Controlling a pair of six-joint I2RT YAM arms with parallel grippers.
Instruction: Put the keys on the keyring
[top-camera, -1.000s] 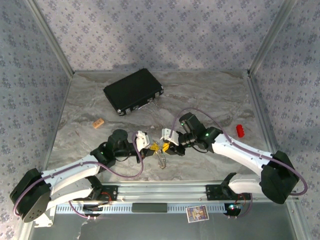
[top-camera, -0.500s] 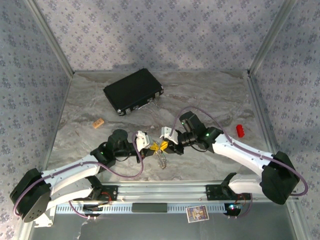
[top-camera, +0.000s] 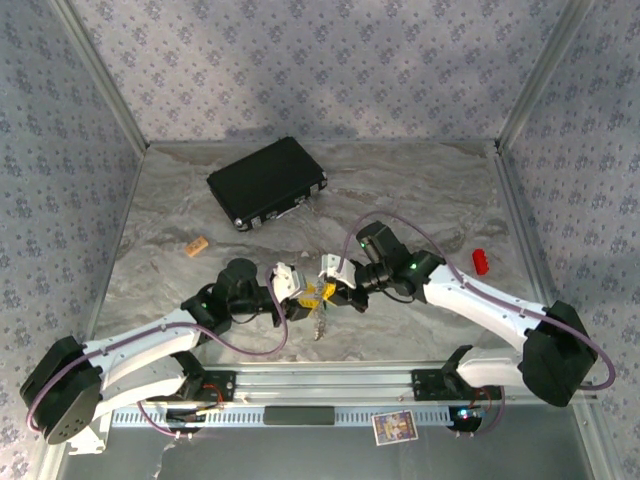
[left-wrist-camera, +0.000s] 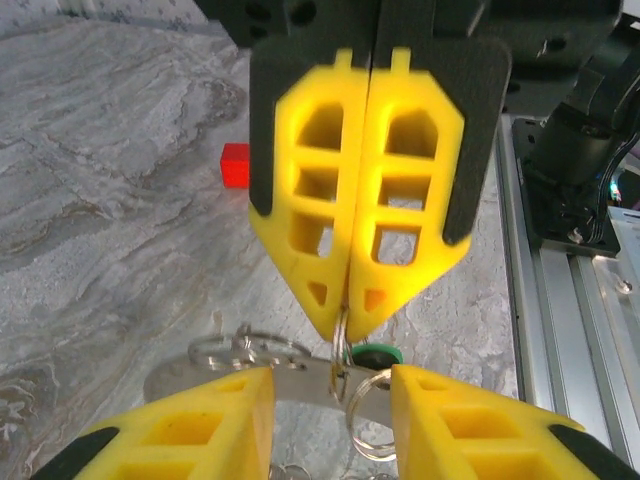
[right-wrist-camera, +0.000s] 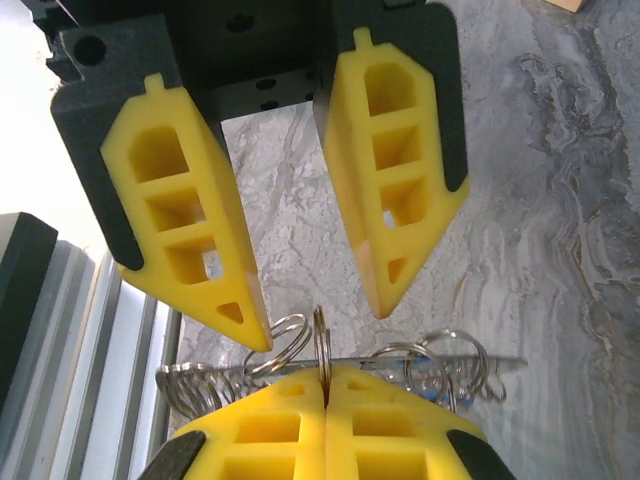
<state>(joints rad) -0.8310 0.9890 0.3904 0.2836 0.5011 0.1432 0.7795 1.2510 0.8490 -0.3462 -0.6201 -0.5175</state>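
A grey marbled desk (top-camera: 420, 190) carries a few loose things. At 11 o'clock lies a black rectangular case (top-camera: 266, 182), closed and turned at an angle, with metal fittings along its near edge. At 9 o'clock, well apart from it, rests a small tan block (top-camera: 197, 244). At 3 o'clock, near the desk's edge, sits a small red piece (top-camera: 482, 261). At 6 o'clock an aluminium rail (top-camera: 330, 385) runs along the front, with a little printed card (top-camera: 395, 427) just below it.

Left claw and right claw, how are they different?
The left claw is open, with a gap between its yellow fingers. The right claw is shut tight. The right claw pinches a thin wire ring, while the left claw grips nothing that I can see. Both have yellow fingers with holes in them, and they face each other tip to tip.
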